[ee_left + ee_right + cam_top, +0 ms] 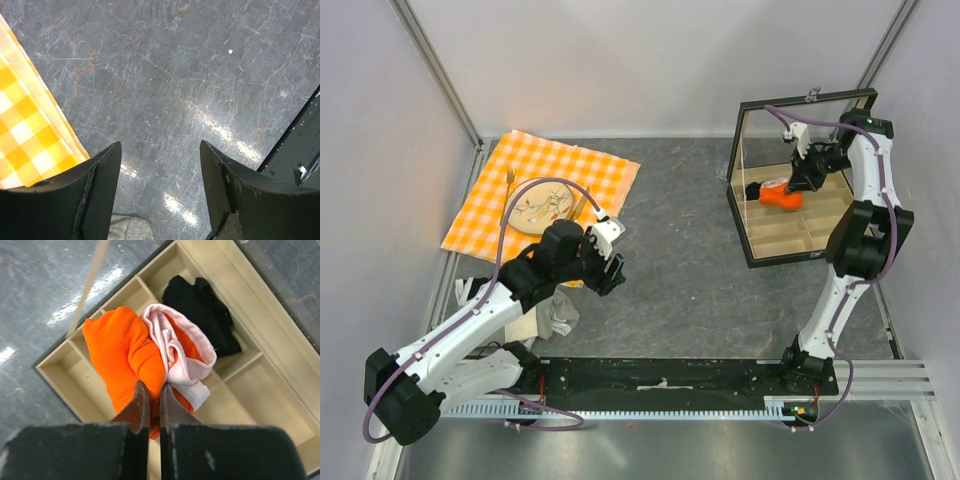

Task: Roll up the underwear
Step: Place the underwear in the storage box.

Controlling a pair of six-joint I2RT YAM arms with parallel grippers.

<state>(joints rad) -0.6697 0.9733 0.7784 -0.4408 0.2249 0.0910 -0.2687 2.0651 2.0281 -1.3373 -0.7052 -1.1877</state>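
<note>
The underwear [125, 355] is a bunched bright orange garment with pale pink-white trim. My right gripper [154, 386] is shut on it and holds it over the compartments of a wooden divider box [280, 405]. In the top view the underwear [782, 196] hangs from the right gripper [798, 182] inside the box [800, 238] at the far right. My left gripper [160, 147] is open and empty, well above the grey table; in the top view it [608, 262] sits left of centre.
A small black fabric bundle [202, 310] lies in a far compartment of the box. An orange checkered cloth [535, 185] with a plate [545, 208] lies at the far left. Grey-white cloths [552, 312] lie under the left arm. A black rail [670, 378] runs along the near edge.
</note>
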